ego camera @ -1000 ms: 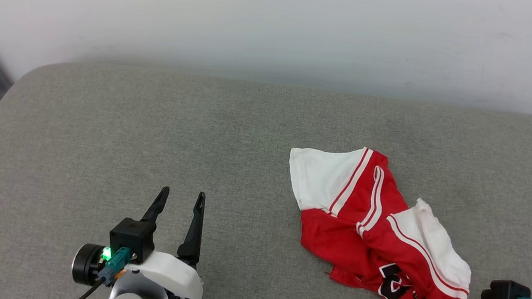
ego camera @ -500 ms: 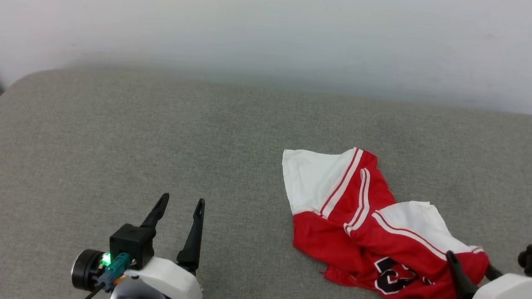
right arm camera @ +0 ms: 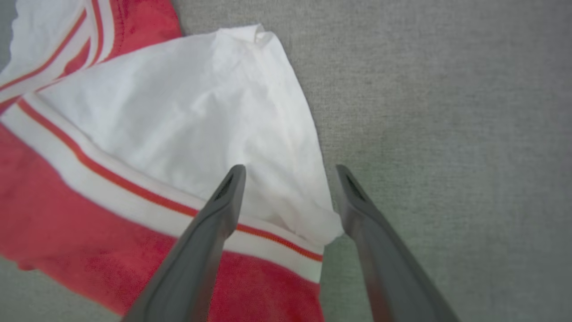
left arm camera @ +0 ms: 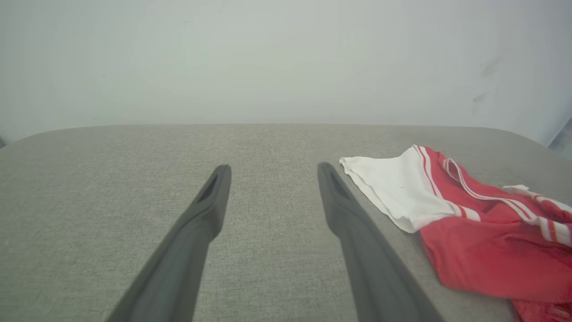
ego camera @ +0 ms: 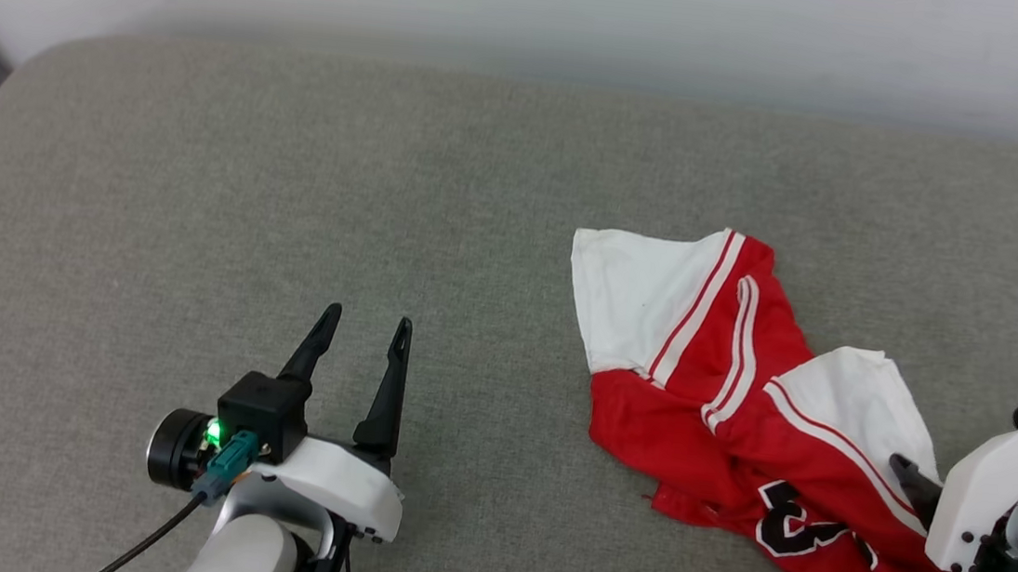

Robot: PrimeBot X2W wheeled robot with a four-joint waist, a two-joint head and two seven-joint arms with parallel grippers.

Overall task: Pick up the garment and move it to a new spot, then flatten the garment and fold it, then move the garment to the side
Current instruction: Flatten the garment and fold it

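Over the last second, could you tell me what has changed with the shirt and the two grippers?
The right gripper has opened and let go of the garment; its fingers now straddle the white sleeve's edge. The released fabric has settled, crumpled, on the grey cushion. The left gripper stayed open over bare cushion, apart from the garment. The head camera shifted slightly.

Bare indoor room, kind unclear: grey upholstered surface (ego camera: 294, 191) against a plain white wall (left arm camera: 268, 58) (faintly scuffed).
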